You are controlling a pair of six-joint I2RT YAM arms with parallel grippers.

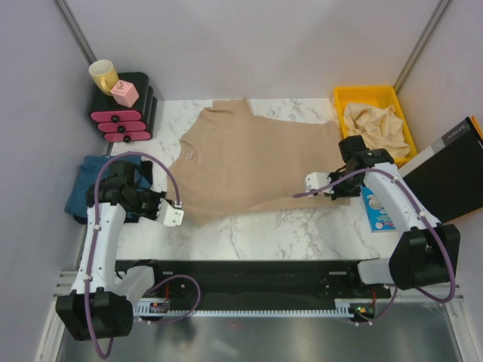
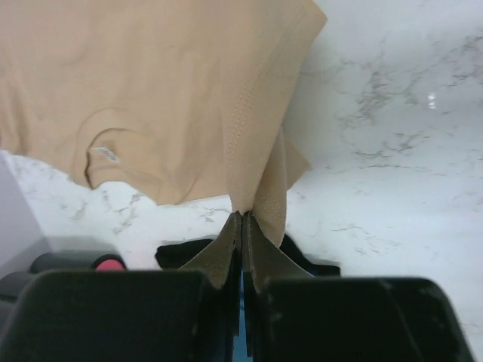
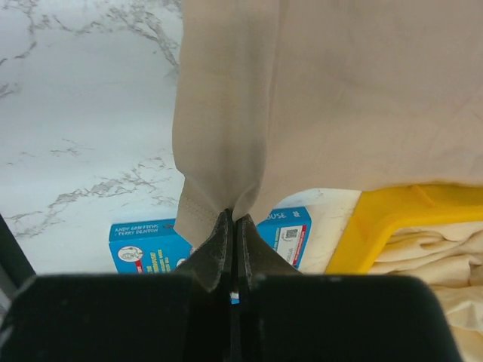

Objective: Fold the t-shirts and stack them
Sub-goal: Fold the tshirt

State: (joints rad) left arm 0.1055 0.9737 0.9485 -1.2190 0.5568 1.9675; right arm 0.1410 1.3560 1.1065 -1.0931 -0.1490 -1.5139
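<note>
A tan t-shirt (image 1: 256, 162) lies spread across the marble table (image 1: 287, 226), its collar toward the left. My left gripper (image 1: 179, 213) is shut on the shirt's near-left edge; the left wrist view shows a fold of tan cloth (image 2: 264, 181) pinched at the fingertips (image 2: 242, 216). My right gripper (image 1: 309, 183) is shut on the shirt's near-right edge, and in the right wrist view the hem (image 3: 219, 173) rises from the closed tips (image 3: 231, 216). A teal-blue t-shirt (image 1: 84, 185) lies at the far left, partly under the left arm. Crumpled beige t-shirts (image 1: 375, 126) fill the yellow bin (image 1: 366, 95).
A black and pink drawer unit (image 1: 124, 113) at the back left carries a yellow mug (image 1: 103, 75) and a pink block (image 1: 124, 93). A blue box (image 1: 377, 211) lies by the right arm, also under the right gripper (image 3: 143, 243). A black case (image 1: 453, 177) leans at the right edge.
</note>
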